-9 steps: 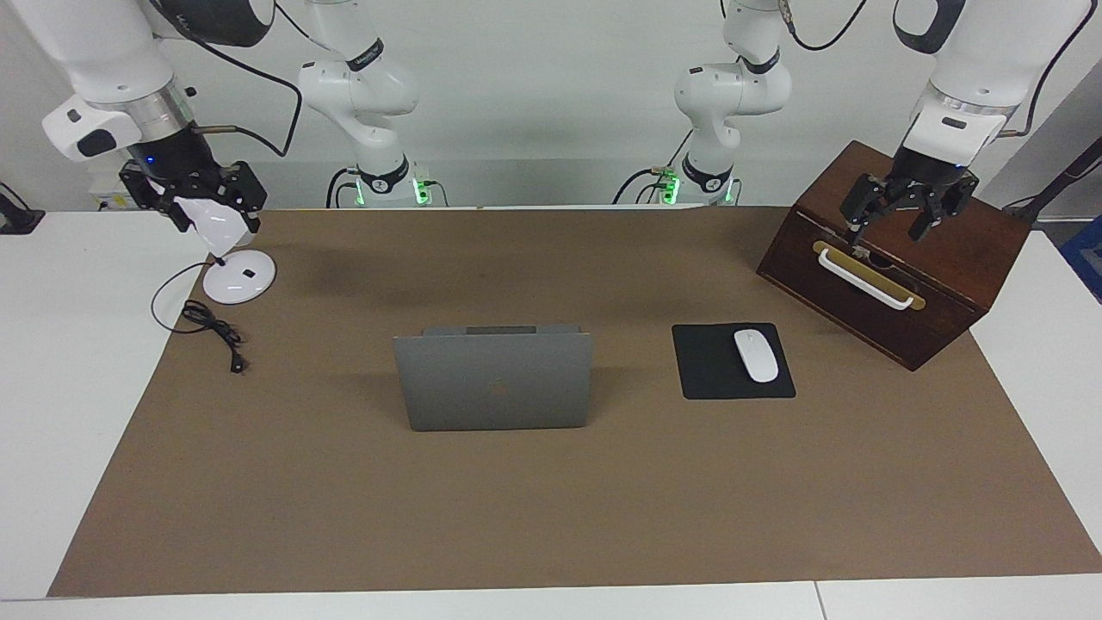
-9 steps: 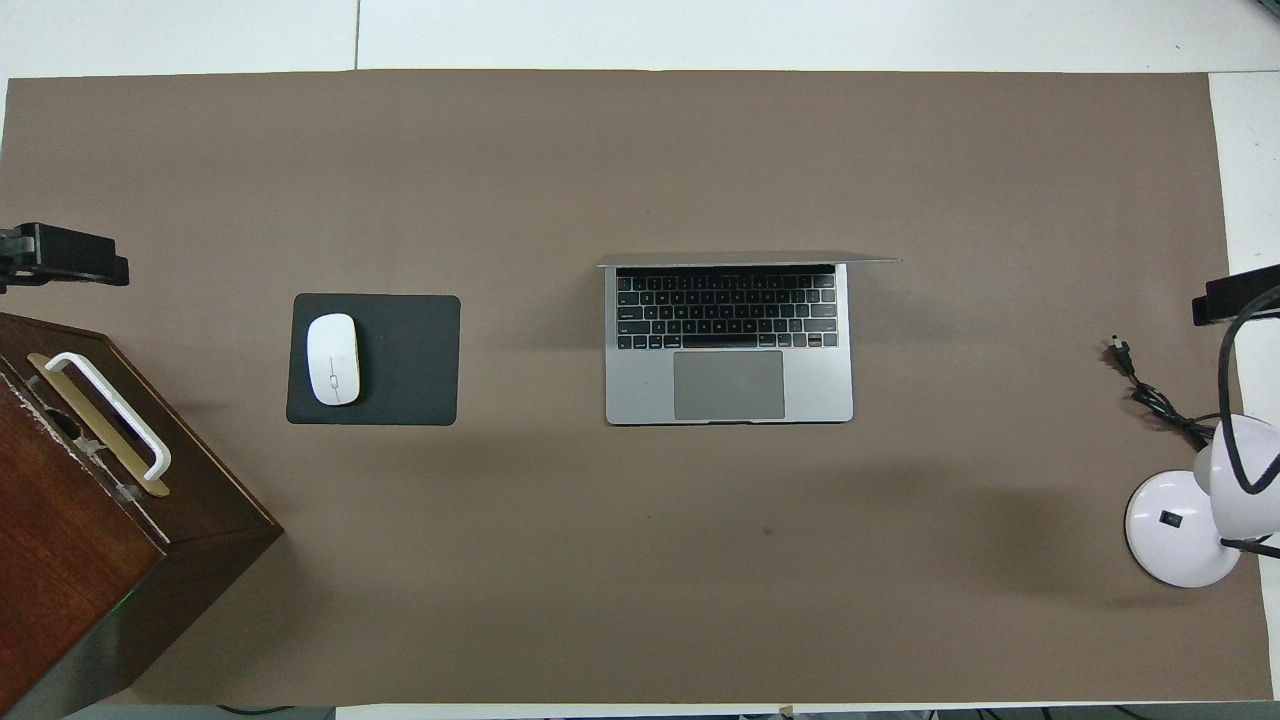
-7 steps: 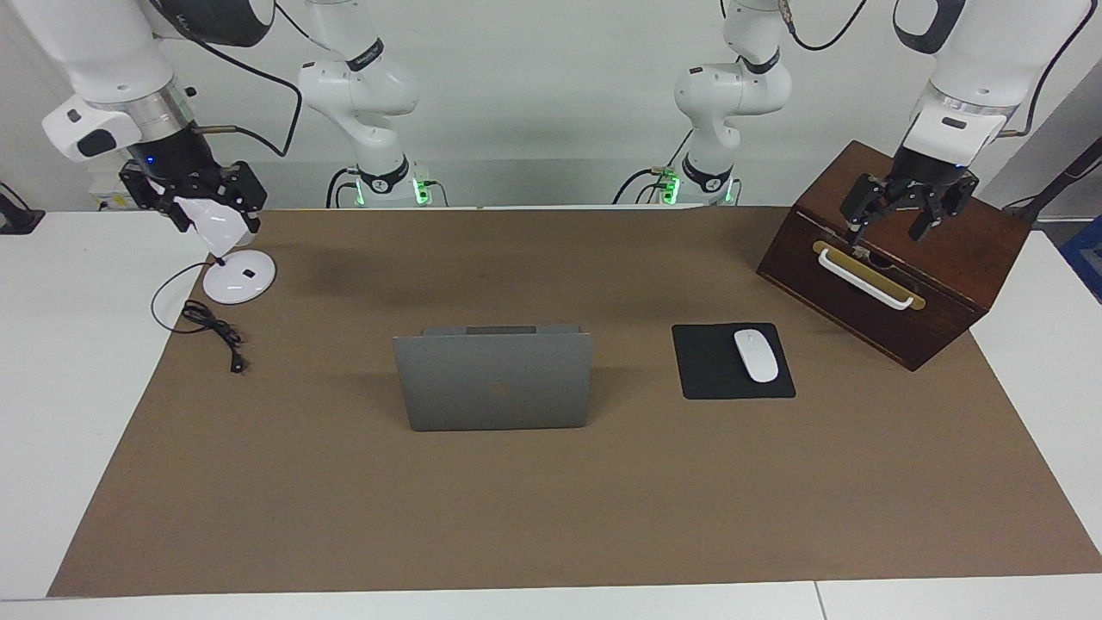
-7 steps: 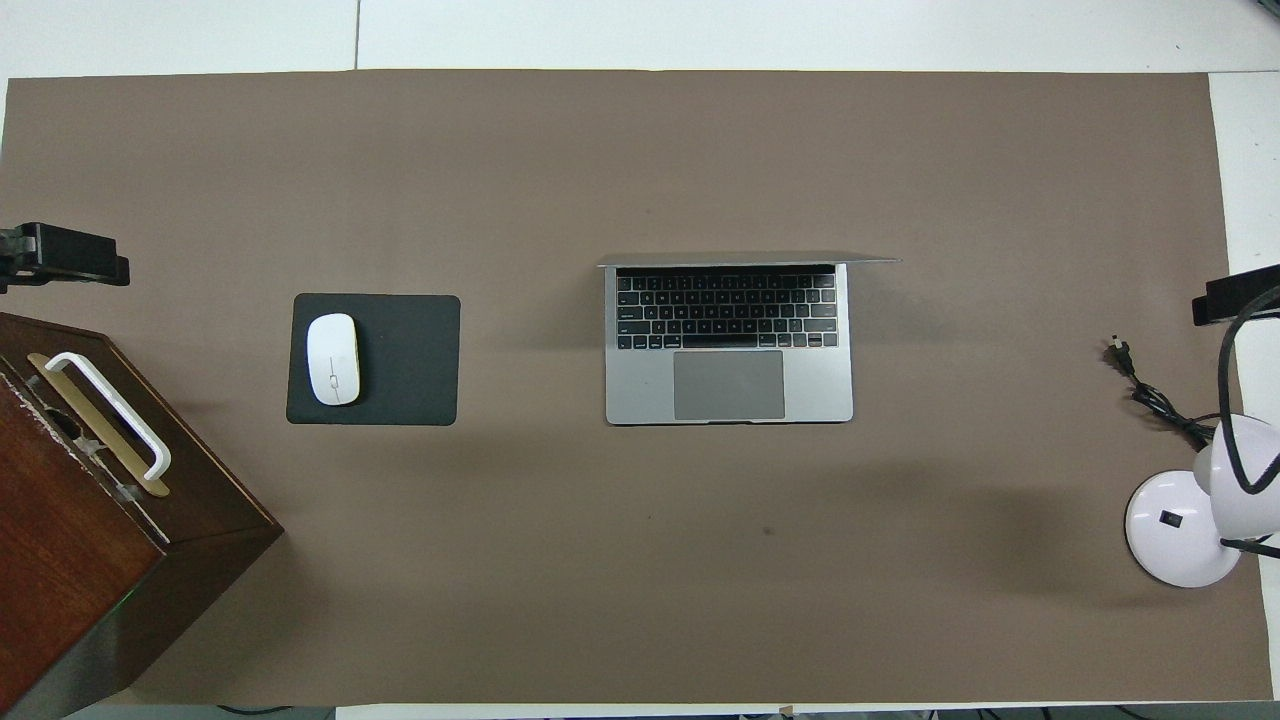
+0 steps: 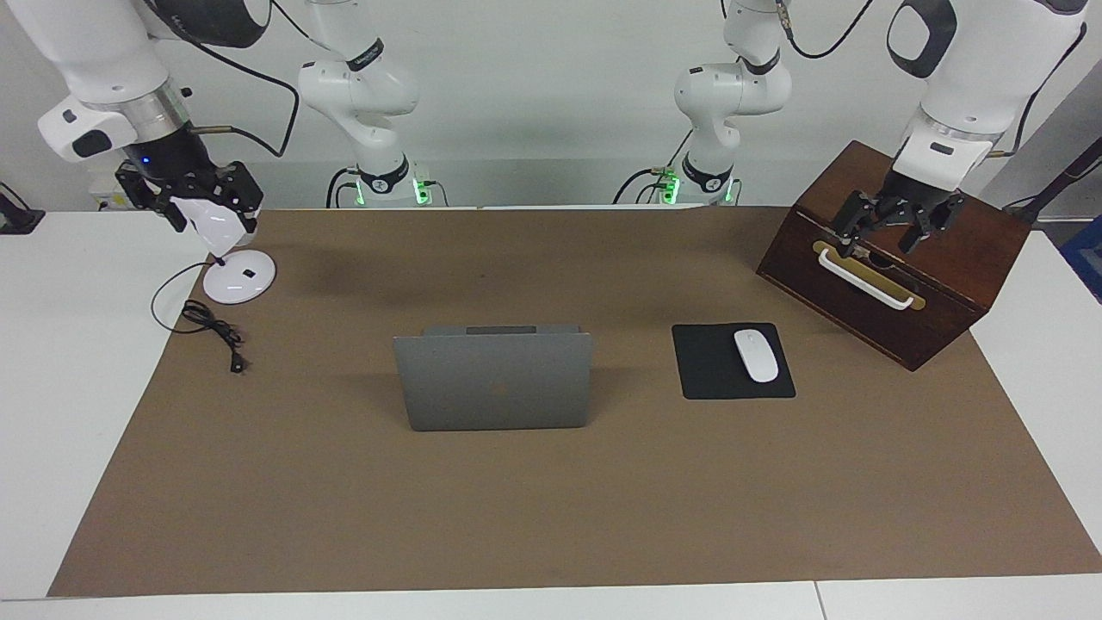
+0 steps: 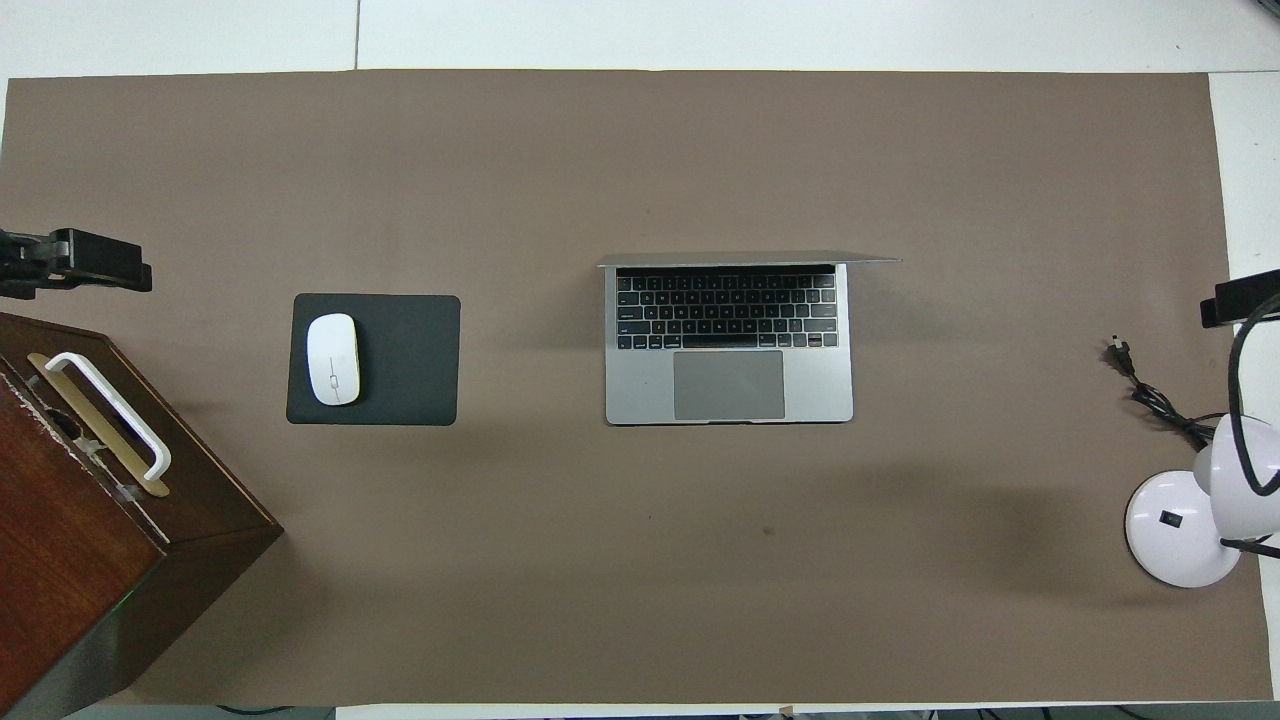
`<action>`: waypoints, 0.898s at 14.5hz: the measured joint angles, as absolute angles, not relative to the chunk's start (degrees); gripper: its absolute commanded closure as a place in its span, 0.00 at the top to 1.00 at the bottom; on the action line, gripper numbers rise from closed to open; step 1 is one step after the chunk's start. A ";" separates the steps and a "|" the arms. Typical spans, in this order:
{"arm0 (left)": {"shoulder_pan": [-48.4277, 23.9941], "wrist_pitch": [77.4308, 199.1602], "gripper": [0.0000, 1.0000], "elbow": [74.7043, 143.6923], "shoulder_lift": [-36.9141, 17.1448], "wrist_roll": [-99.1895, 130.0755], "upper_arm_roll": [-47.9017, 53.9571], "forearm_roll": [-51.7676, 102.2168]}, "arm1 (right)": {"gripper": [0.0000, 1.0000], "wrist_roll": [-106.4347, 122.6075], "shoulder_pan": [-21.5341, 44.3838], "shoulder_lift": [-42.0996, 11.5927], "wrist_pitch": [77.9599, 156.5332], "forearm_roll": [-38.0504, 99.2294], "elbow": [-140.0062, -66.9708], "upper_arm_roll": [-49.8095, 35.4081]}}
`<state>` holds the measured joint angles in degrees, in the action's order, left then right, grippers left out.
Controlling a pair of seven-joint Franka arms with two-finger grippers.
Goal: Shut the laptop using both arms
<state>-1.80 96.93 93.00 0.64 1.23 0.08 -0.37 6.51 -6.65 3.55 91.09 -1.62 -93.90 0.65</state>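
The silver-grey laptop (image 5: 495, 383) (image 6: 730, 385) stands open in the middle of the brown mat, lid upright, its back with the dark logo turned away from the robots and the keyboard toward them. My left gripper (image 5: 885, 234) (image 6: 100, 268) hangs open over the wooden box at the left arm's end, holding nothing. At the right arm's end, my right gripper (image 5: 211, 220) (image 6: 1238, 300) is open in the air over the desk lamp, with nothing in it. Both are well away from the laptop.
A dark wooden box (image 5: 921, 267) with a white handle sits at the left arm's end. Between it and the laptop lies a black mouse pad (image 5: 715, 375) with a white mouse (image 5: 756, 355). A white desk lamp (image 5: 239, 277) and its black cord (image 5: 211, 327) sit at the right arm's end.
The left gripper has barely moved over the box. The right gripper has barely moved. The laptop has not moved.
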 measured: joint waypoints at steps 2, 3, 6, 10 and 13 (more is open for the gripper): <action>-1.80 96.90 1.00 93.11 0.64 1.23 0.08 -0.37 | 1.00 7.97 -8.12 3.57 91.09 -1.37 -94.66 1.00; -1.80 96.87 1.00 93.13 0.64 1.24 0.08 -0.37 | 1.00 8.47 -8.65 3.58 91.09 -1.24 -94.86 1.13; -1.80 96.68 1.00 93.14 0.64 1.24 0.07 -0.37 | 1.00 8.34 -8.80 3.72 91.33 -1.18 -94.91 1.16; -1.80 96.69 1.00 93.10 0.66 1.24 0.07 -0.37 | 0.79 7.95 -8.50 3.71 96.02 -1.14 -94.96 0.70; -1.80 96.69 1.00 93.05 0.72 1.24 0.06 -0.37 | 0.30 7.09 -6.59 2.96 100.40 -1.12 -95.03 0.28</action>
